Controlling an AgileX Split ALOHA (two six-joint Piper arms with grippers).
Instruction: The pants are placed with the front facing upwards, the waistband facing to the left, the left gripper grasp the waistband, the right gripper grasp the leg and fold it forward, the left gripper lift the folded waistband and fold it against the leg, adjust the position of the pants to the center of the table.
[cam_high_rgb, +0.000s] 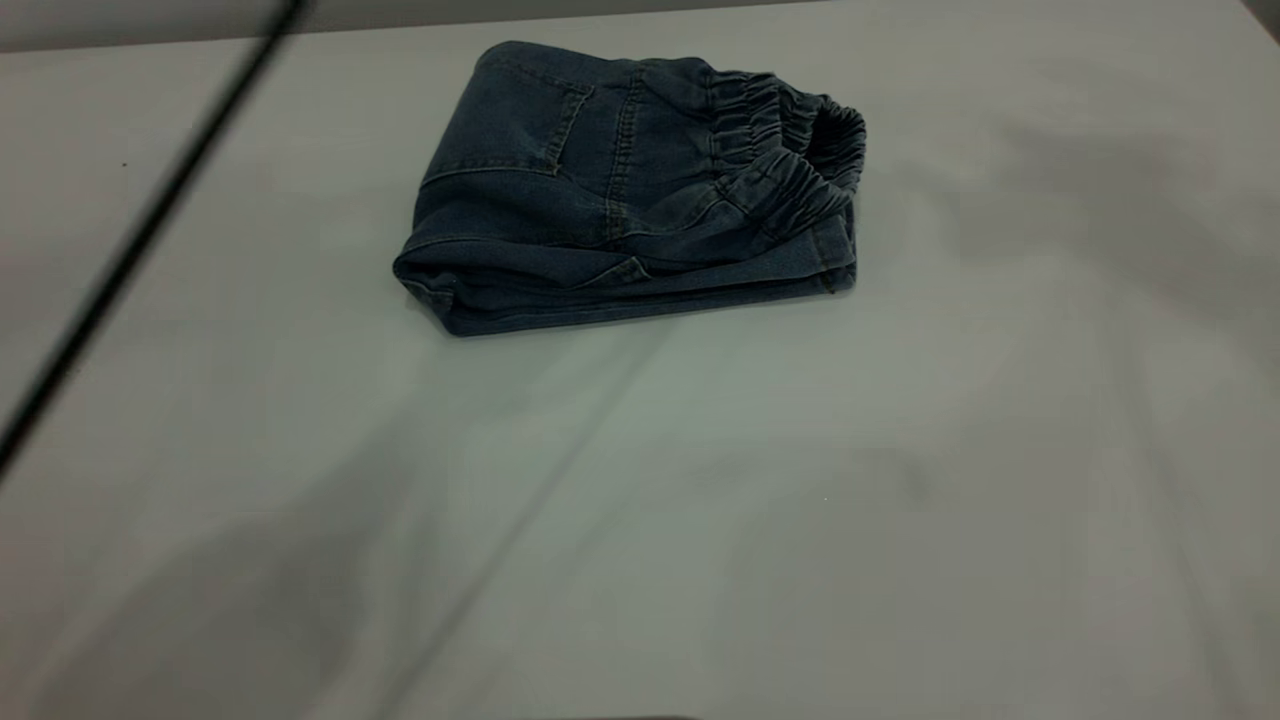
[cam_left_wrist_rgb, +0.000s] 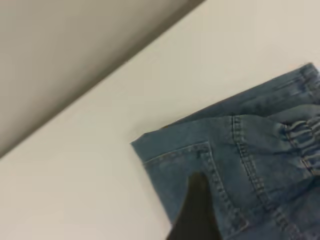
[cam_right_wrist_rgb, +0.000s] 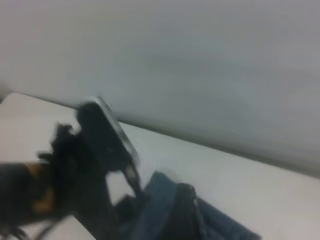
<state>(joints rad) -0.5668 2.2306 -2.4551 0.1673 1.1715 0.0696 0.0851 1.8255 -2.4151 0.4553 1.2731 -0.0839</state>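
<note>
The denim pants (cam_high_rgb: 625, 185) lay folded on the white surface (cam_high_rgb: 700, 520), off-centre, centring left; both grippers' jaws were open.

left end effector (cam_left_wrist_rgb: 196, 212) cut off; right wrist view blurred.

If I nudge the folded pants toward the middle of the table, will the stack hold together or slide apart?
The pants are soft denim in loose layers, so the top layers may shift first. The waistband bulges open on one side and will likely flop. The table looks smooth, so a low push should probably slide the bundle.
</note>
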